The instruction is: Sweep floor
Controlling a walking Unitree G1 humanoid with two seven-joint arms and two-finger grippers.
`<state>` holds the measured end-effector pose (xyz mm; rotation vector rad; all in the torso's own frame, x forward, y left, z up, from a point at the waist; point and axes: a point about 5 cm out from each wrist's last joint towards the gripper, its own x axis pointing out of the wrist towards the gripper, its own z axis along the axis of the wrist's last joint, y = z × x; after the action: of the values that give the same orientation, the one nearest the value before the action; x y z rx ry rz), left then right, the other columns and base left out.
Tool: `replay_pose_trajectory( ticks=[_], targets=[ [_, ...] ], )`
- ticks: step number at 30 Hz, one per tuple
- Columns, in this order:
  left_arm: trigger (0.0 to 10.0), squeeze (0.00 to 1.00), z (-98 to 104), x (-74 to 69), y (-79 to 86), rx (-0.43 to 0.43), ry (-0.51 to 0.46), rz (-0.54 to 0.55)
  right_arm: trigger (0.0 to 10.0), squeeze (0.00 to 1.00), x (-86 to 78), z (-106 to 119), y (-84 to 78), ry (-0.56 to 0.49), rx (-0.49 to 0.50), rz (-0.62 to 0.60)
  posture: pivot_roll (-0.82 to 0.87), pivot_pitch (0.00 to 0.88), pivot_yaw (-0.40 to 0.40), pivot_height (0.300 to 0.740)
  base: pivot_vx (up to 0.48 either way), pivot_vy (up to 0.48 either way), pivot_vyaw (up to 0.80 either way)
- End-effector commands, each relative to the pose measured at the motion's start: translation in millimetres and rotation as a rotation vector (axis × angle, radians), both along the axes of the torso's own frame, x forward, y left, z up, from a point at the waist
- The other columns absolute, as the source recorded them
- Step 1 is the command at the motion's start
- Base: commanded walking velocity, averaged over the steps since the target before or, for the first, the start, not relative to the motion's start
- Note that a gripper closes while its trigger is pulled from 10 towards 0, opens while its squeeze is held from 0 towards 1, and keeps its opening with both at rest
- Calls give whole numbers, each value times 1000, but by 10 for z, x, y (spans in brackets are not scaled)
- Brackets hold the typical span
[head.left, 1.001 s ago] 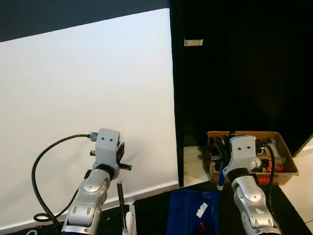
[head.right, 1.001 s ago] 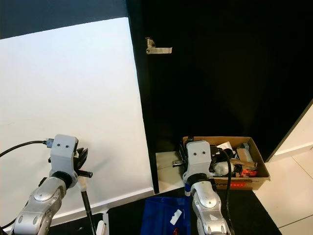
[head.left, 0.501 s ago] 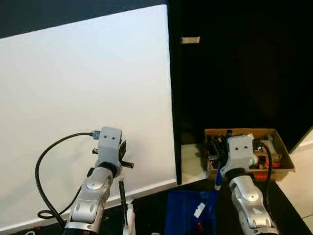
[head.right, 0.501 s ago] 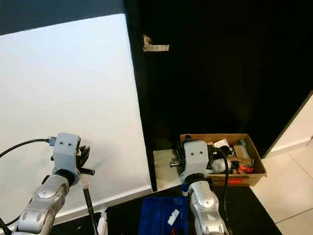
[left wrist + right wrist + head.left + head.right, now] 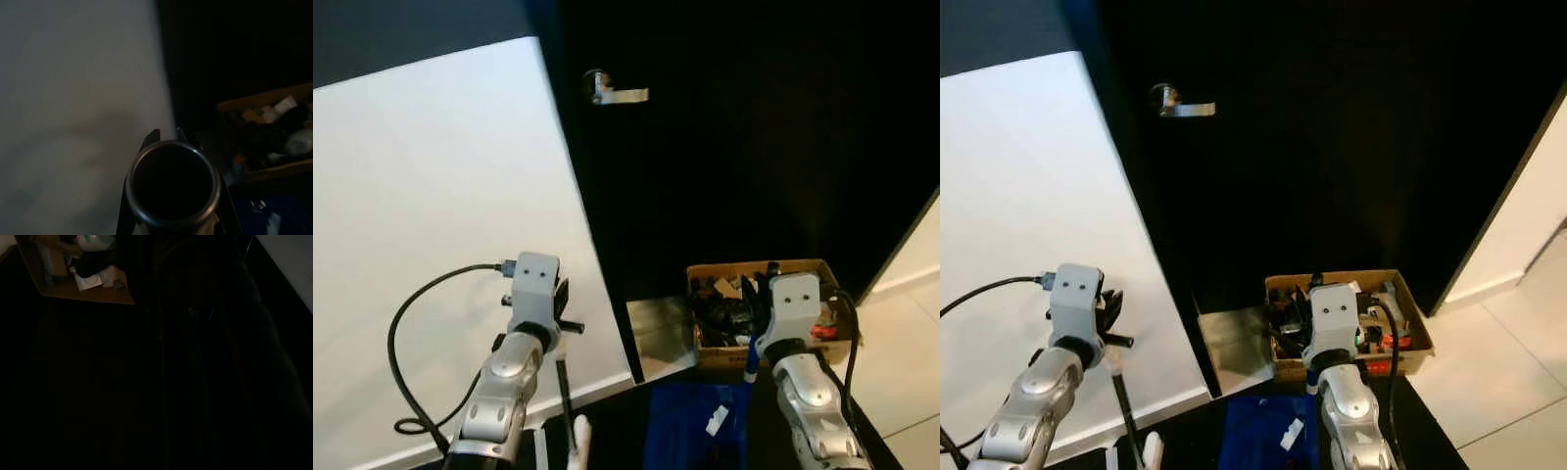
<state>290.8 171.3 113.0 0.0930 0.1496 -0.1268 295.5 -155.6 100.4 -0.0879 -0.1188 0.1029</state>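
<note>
Black and slender, the broom handle (image 5: 563,392) runs down from the left gripper (image 5: 558,311), whose two dark fingers look clamped around the pole near its top; in the left wrist view the round open end of that handle (image 5: 171,183) sits right between the fingers (image 5: 149,139). Holding it high probably gives the arm a long lever for dragging the brush head across the floor. The right gripper (image 5: 756,304) appears to carry the thin blue-tipped stick (image 5: 750,364) of the blue plastic dustpan (image 5: 690,431), which hangs low between the arms with a white scrap (image 5: 716,421) in it; whether those fingers are together I cannot tell. Ahead stand a white wall panel (image 5: 431,196), a black door (image 5: 744,127) with a silver lever handle (image 5: 615,94), and an open cardboard box of clutter (image 5: 734,299) on the pale tiled floor (image 5: 1518,362).
</note>
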Motion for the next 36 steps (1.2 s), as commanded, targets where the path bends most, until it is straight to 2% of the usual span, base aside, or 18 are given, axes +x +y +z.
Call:
replay_pose_trajectory(
  ticks=[1,11,17,23,36],
  targets=[
    [10000,0,16,-5,65,26,-11,23,10000,0,-3,13,16,-11,11,3,-27,104,121,740,307,-368,0],
    [10000,0,20,1,74,27,-13,24,10000,0,1,16,18,-12,12,2,-26,102,121,740,303,-351,0],
    [10000,0,26,-20,84,0,-15,22,10000,0,-7,12,22,-10,14,12,-27,103,121,740,0,0,0],
    [10000,0,11,-25,109,16,-5,26,10000,0,-27,35,45,-17,31,51,-27,102,121,740,0,0,0],
    [10000,0,-12,-14,138,21,4,30,10000,0,-346,266,11,-52,42,221,-53,110,122,740,0,0,0]
  ],
)
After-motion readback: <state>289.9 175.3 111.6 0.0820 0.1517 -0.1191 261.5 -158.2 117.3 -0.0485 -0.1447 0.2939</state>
